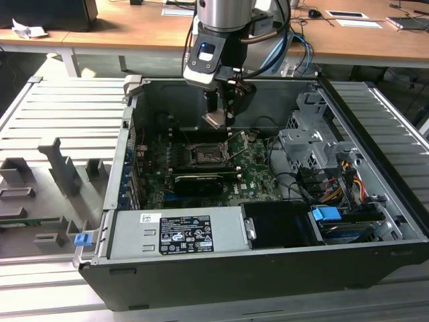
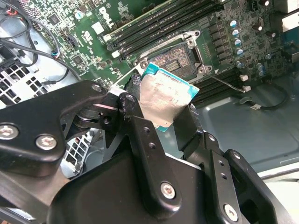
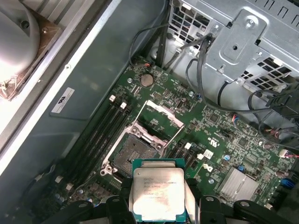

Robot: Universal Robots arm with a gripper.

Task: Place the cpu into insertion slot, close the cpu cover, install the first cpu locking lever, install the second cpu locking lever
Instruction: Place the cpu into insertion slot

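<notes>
Gripper (image 3: 159,207) holding the cpu (image 3: 158,193) in the air over the motherboard.
In the first wrist view, the black fingers are closed on two opposite edges of the chip, its silvery face showing. Just beyond it the insertion slot (image 3: 133,151) sits uncovered on the green circuit board (image 3: 219,140), with the cpu cover (image 3: 164,113) tilted up at its far side, all inside the open computer case (image 1: 268,282).

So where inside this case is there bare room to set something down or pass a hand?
Bare: the grey labelled box top; the case panel beside the memory slots. Crowded: the insertion slot near the tool holding the cpu, and the cabled drive cage.
</notes>
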